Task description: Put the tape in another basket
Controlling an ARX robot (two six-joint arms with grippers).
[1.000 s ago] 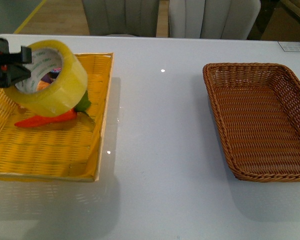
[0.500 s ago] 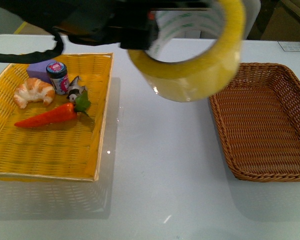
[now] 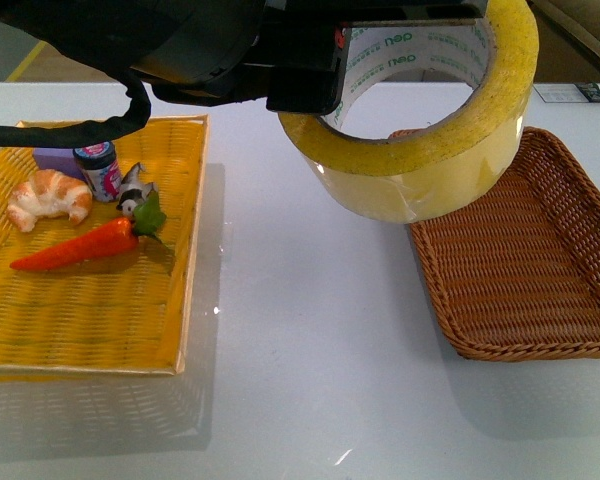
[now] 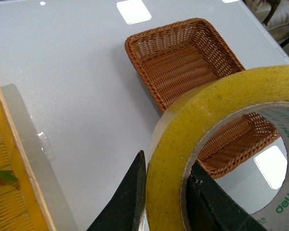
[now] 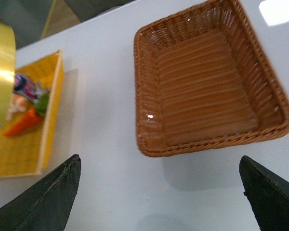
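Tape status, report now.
Left gripper shut on the tape, aloft near the basket. Right gripper open, holding nothing. Nothing seen in the way.

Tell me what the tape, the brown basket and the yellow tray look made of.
Tape: glossy, translucent yellowish plastic film on a white core, probably cardboard. Brown basket: woven wicker or plastic rattan; ribbed strands, slight sheen. Yellow tray: flat-woven strips, straw or plastic, unclear.

I see bright, even overhead light on every feed, ceiling lamps glaring as white patches on the glossy table (image 4: 77, 72), soft shadows beside tray (image 3: 80, 320) and basket (image 3: 525, 285), tape (image 3: 420, 180) looming close and slightly soft, right wrist view faintly blurred.
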